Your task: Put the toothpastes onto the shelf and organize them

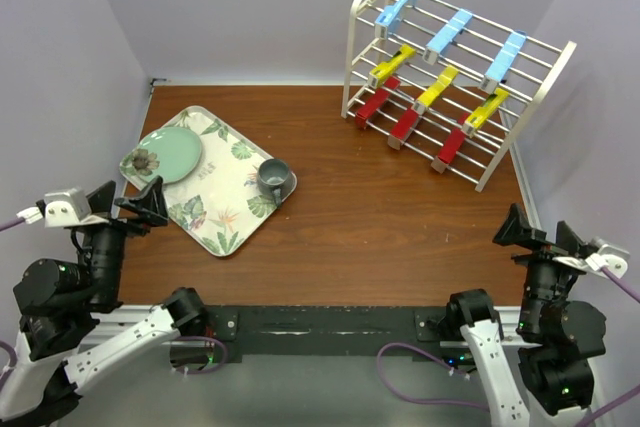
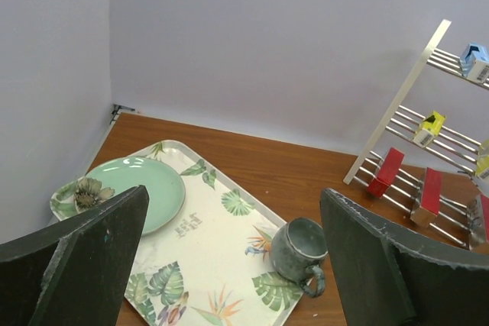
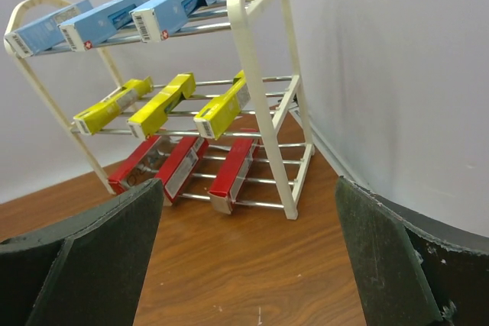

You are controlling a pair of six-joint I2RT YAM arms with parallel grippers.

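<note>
The cream-white shelf [image 1: 363, 7] stands at the back right of the table. Three light blue toothpastes [image 1: 449, 35] lie on its top tier, three yellow toothpastes [image 1: 436, 88] on the middle tier, three red toothpastes [image 1: 405, 125] on the bottom tier. The right wrist view shows the shelf [image 3: 260, 89] with the blue [image 3: 107, 19], yellow [image 3: 160, 104] and red [image 3: 177, 166] boxes. My left gripper [image 1: 150, 203] is open and empty at the near left, over the tray's edge. My right gripper [image 1: 530, 232] is open and empty at the near right, well short of the shelf.
A leaf-patterned tray [image 1: 235, 152] lies at the left with a green plate [image 1: 168, 153] and a grey mug [image 1: 273, 179] on it. The mug [image 2: 299, 248] and the plate [image 2: 145, 188] also show in the left wrist view. Walls close in on both sides.
</note>
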